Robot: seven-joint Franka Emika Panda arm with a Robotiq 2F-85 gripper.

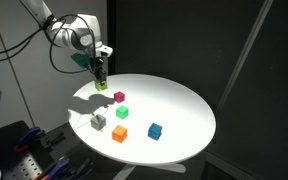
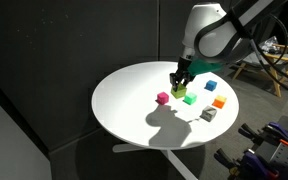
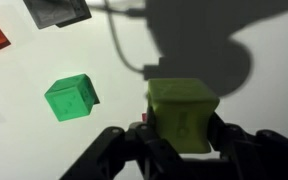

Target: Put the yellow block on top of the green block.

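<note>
My gripper is shut on the yellow block, a pale lime cube that fills the space between the dark fingers. In both exterior views the gripper hangs above the round white table with the yellow block lifted off the surface. The green block sits on the table, to the left of the held cube in the wrist view. Nothing rests on top of it.
A magenta cube lies close to the gripper. On the round white table also lie a grey cube, an orange cube and a blue cube. Cluttered gear sits beyond the table edge.
</note>
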